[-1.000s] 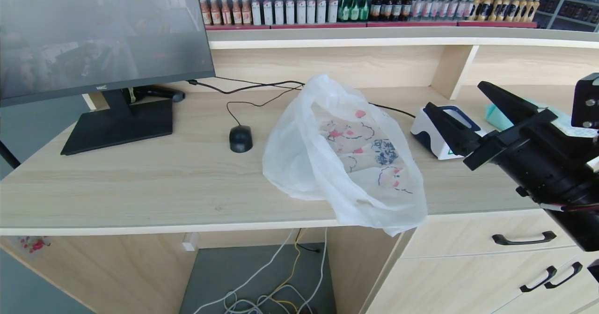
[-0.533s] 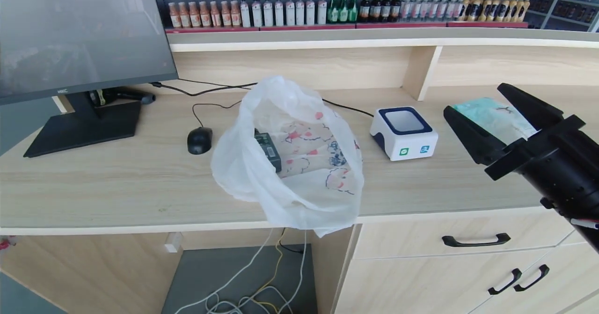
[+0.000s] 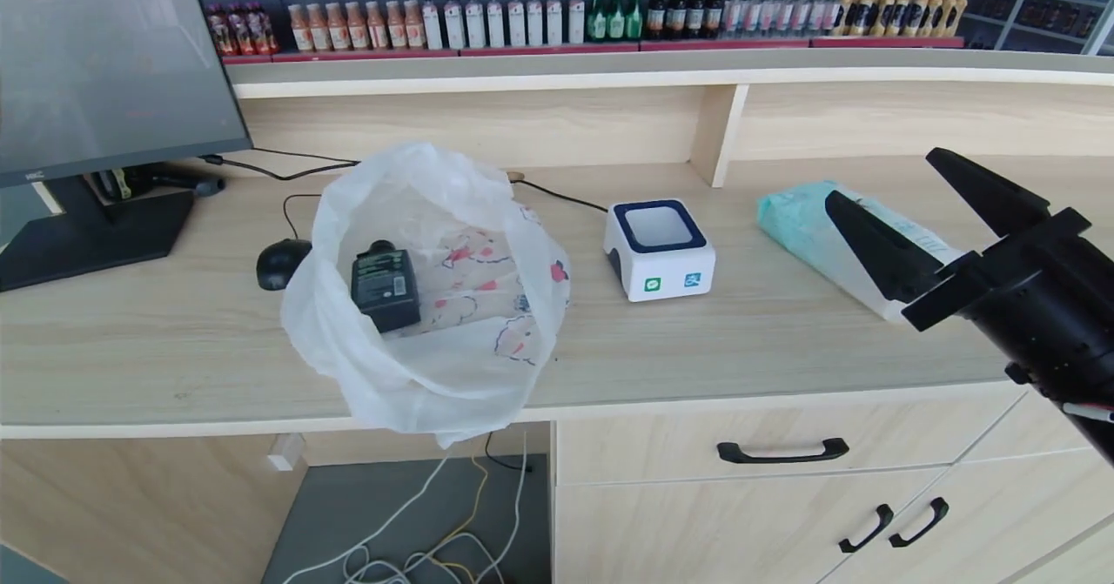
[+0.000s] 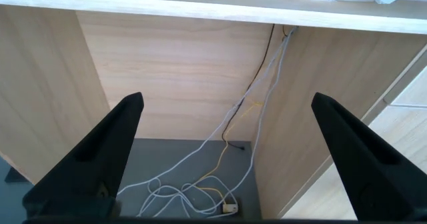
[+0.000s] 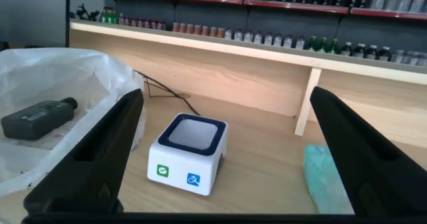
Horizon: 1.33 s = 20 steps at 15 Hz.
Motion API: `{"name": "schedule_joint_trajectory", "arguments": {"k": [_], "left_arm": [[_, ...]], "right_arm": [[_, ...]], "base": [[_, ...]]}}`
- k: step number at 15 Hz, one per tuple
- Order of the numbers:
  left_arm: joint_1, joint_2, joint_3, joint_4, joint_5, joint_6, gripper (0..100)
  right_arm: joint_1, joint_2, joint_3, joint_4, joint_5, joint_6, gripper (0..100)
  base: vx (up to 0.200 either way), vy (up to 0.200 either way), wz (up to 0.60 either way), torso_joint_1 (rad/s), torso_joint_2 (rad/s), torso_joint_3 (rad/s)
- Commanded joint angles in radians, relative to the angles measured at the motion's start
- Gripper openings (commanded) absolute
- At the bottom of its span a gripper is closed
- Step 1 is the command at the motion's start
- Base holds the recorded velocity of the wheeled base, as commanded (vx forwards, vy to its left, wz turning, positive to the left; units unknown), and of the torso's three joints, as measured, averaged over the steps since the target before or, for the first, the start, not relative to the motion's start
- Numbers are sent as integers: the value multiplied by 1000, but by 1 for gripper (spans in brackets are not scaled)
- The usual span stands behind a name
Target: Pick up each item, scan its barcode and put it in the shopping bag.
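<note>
You are working at a wooden table [image 3: 783,340], and everything on it is sitting around the white scanner [image 3: 659,249]. The shopping bag [image 3: 418,375] is slumping open to the left of the scanner, its thin film sagging over the table's front edge, and a dark bottle-like item [image 3: 385,286] is already lying inside it. To the right of the scanner, apart from it, the teal packet [image 3: 801,223] is lying flat and waiting to be picked up. It is looking soft, light and film-wrapped, so it is probably going to yield and slide under pressure. Plan on closing across its narrow width near the middle, not at a floppy end. Your right claw [image 3: 879,175] is hanging released, jaws spread wide and empty, to the right of the scanner and nearer you than the packet. Your left claw [image 4: 227,101] is also gaping empty, well below the scanner's level, facing the cable-strewn gap under the table.
</note>
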<state>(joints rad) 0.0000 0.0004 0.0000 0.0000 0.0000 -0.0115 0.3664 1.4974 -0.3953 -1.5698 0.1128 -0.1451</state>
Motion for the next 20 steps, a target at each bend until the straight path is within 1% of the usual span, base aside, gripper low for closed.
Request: {"name": "schedule_joint_trajectory", "arguments": {"k": [1,9,13,18,20], "left_arm": [[0,0,0,0,0,-1,100],[0,0,0,0,0,-1,100],[0,0,0,-2,0,-4,100],[0,0,0,0,0,-2,100],[0,0,0,0,0,-1,100]], "right_arm": [[-7,32,9,-1,-1,-5,100],[2,72,-10,-1,-2,-22,100],[20,106,-66,-1,-1,-24,100],[34,90,-57,-1,-1,-25,100],[34,98,-79,-1,-1,-44,100]], "base": [[0,-200,0,-7,-2,2],[0,-200,0,6,-1,4],[0,-200,0,4,2,0],[0,-200,0,0,2,0],[0,0,0,0,0,0]]}}
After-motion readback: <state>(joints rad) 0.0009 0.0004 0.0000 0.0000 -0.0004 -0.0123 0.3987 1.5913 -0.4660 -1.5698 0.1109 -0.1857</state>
